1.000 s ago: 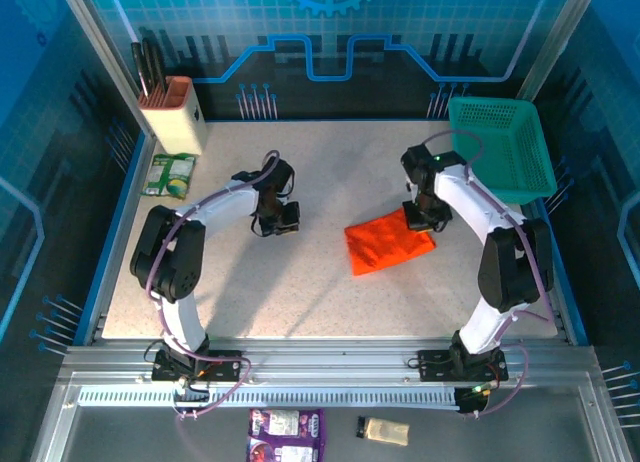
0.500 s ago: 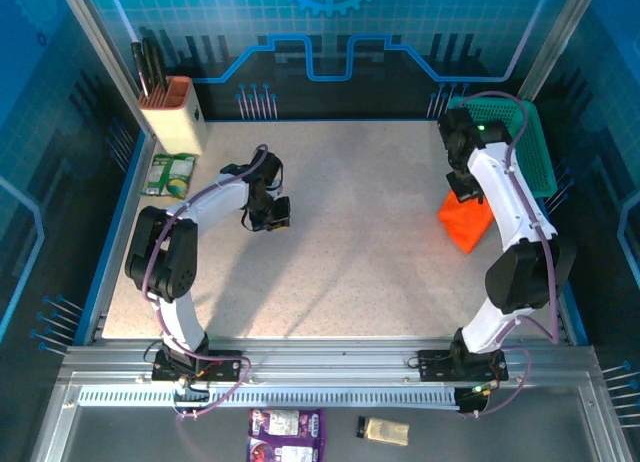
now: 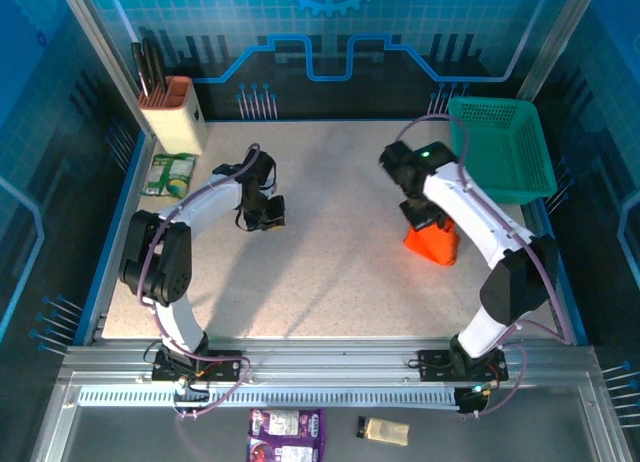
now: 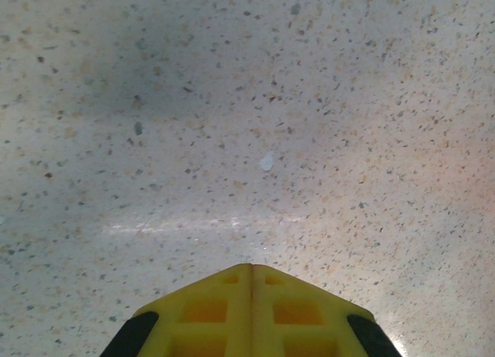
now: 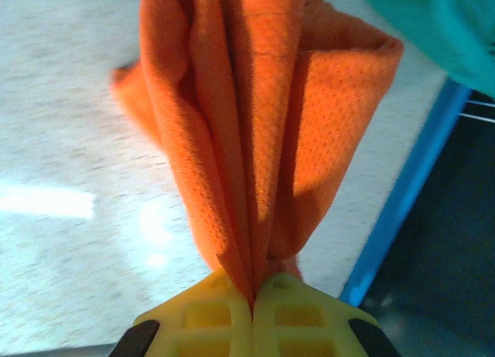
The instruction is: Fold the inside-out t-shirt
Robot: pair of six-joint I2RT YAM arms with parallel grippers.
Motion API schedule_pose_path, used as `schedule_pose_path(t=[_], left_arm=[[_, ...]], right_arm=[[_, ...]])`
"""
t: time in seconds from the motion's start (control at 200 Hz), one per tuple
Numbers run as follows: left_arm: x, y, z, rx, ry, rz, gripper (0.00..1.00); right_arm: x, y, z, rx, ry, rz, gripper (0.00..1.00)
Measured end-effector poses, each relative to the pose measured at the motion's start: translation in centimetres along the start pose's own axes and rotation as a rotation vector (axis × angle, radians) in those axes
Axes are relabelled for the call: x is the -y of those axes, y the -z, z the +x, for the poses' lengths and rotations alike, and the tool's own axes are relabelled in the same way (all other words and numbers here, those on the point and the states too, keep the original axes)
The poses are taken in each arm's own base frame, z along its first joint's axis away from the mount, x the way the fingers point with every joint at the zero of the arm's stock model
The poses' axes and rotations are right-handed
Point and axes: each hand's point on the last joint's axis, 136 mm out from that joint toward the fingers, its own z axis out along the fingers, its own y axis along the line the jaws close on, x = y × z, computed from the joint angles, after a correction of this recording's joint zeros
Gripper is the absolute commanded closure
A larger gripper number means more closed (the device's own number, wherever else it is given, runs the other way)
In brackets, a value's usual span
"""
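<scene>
A: Where is the inside-out t-shirt?

B: It hangs from the right gripper in a bunched orange cone, over the right side of the table and near the green basket without touching it. The top view does not settle whether its lower end meets the tabletop.

A: How does that gripper hold it?

B: In the right wrist view the yellow fingertips are pressed together on a gathered bundle of folds. The cloth fans out from the pinch, with the table's blue rail just beside it.

A: And the left gripper?

B: It sits over bare speckled table left of centre, well apart from the shirt. Its own wrist view shows the two yellow pads meeting at a seam with nothing between them.

A: Anything else on the table?

B: A knife block stands in the far left corner, and a green packet lies just in front of it.
</scene>
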Motion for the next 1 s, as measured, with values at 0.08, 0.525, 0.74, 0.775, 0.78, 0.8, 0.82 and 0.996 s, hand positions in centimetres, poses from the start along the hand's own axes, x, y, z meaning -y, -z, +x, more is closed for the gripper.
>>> schedule_pose_path(t=[0.08, 0.525, 0.74, 0.775, 0.78, 0.8, 0.82, 0.996], left_arm=[[-0.6, 0.1, 0.1, 0.001, 0.012, -0.003, 0.95], [-1.4, 1.1, 0.8, 0.012, 0.034, 0.072, 0.95], [0.5, 0.9, 3.7, -0.025, 0.040, 0.162, 0.95], [0.8, 0.9, 4.0, -0.030, 0.042, 0.169, 0.95], [0.9, 0.9, 4.0, -0.030, 0.042, 0.170, 0.95], [1.1, 0.9, 4.1, -0.032, 0.040, 0.174, 0.95], [1.3, 0.9, 4.2, -0.031, 0.038, 0.179, 0.95], [2.9, 1.1, 4.6, -0.028, 0.021, 0.203, 0.95]], right_arm=[[-3.7, 0.9, 0.4, 0.002, 0.021, -0.048, 1.00], [-17.8, 2.7, -0.2, -0.022, 0.033, -0.276, 1.00], [-17.5, 8.0, -3.0, 0.133, -0.023, -0.411, 1.00], [-17.2, 8.8, -3.1, 0.153, -0.030, -0.435, 1.00], [-17.1, 8.9, -3.1, 0.157, -0.032, -0.439, 1.00], [-16.8, 9.3, -3.1, 0.167, -0.036, -0.451, 1.00], [-16.5, 9.6, -3.1, 0.174, -0.044, -0.463, 1.00], [-12.5, 9.6, -3.1, 0.205, -0.142, -0.538, 1.00]])
